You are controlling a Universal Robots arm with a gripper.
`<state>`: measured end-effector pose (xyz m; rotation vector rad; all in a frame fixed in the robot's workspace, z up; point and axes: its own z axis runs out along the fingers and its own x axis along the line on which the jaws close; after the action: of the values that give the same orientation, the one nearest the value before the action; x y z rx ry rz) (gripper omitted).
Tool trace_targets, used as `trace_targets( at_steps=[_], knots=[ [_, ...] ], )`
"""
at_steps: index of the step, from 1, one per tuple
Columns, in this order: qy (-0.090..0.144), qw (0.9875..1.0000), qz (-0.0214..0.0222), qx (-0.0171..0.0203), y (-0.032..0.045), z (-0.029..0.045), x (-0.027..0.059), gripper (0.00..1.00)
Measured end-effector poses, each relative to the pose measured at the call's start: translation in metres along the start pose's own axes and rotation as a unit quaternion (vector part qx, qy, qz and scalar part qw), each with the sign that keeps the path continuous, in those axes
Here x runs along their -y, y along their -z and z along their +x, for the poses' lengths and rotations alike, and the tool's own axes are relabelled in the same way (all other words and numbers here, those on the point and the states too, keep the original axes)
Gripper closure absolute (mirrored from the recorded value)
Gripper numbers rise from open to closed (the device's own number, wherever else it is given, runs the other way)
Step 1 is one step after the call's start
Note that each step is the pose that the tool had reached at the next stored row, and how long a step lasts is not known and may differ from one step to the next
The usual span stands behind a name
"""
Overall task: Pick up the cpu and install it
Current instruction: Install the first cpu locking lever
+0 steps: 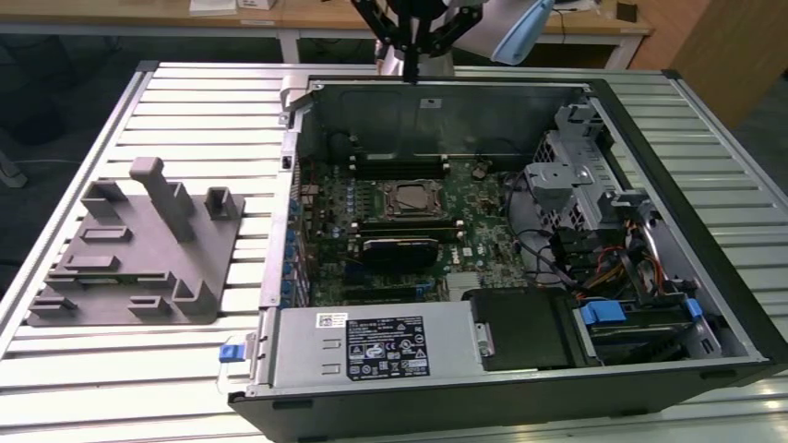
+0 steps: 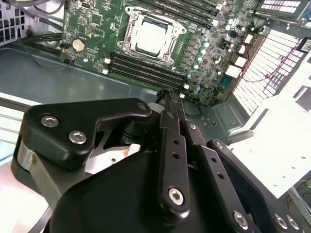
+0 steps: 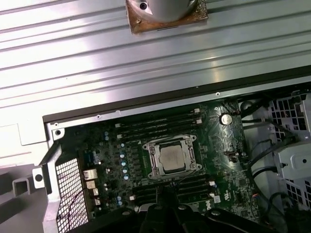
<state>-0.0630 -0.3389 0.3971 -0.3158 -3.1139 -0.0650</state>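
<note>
The cpu (image 1: pixel 411 198) is a small silvery-beige square lying flat in the metal-framed socket on the green motherboard (image 1: pixel 481 226) of the open computer case. It also appears in both wrist views (image 2: pixel 149 37) (image 3: pixel 172 158). My gripper (image 1: pixel 412 72) hangs high above the case's far wall, well apart from the cpu. In the second wrist view its two thin black fingers (image 2: pixel 167 114) lie pressed together, so the gripper (image 2: pixel 170 93) is shut with nothing in it. The closed tips of the gripper (image 3: pixel 162 188) point towards the memory slots beside the socket.
A grey plastic holder (image 1: pixel 136 249) with upright posts sits on the slatted table at the exterior view's left. A black rectangular block (image 1: pixel 397 251) lies on the board just nearer than the socket. The power supply (image 1: pixel 369 343), drive cage (image 1: pixel 579 189) and cables crowd the case's near and right sides.
</note>
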Motion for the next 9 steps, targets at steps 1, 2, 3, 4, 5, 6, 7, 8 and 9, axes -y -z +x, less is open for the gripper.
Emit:
trace_targets(
  at_steps=[1, 2, 3, 4, 5, 6, 7, 8, 9],
  knots=[
    [0.0, 1.0, 0.0, -0.0001, -0.0013, 0.0, 0.0001, 0.89],
    [0.0, 1.0, 0.0, -0.0001, -0.0025, 0.0, 0.0001, 0.89],
    [0.0, 1.0, 0.0001, -0.0001, -0.0033, 0.0, 0.0001, 0.89],
    [0.0, 1.0, 0.0001, -0.0001, -0.004, -0.0001, 0.0001, 0.89],
    [0.0, 1.0, 0.0, -0.0001, -0.0048, -0.0001, 0.0002, 0.89],
    [0.0, 1.0, 0.0, -0.0001, -0.0055, -0.0001, 0.0002, 0.89],
    [0.0, 1.0, 0.0, -0.0001, -0.0063, -0.0001, 0.0002, 0.89],
    [0.0, 1.0, 0.0, -0.0001, -0.0072, -0.0001, 0.0003, 0.89],
    [0.0, 1.0, -0.0001, -0.0001, -0.008, -0.0001, 0.0003, 0.89]
  ],
)
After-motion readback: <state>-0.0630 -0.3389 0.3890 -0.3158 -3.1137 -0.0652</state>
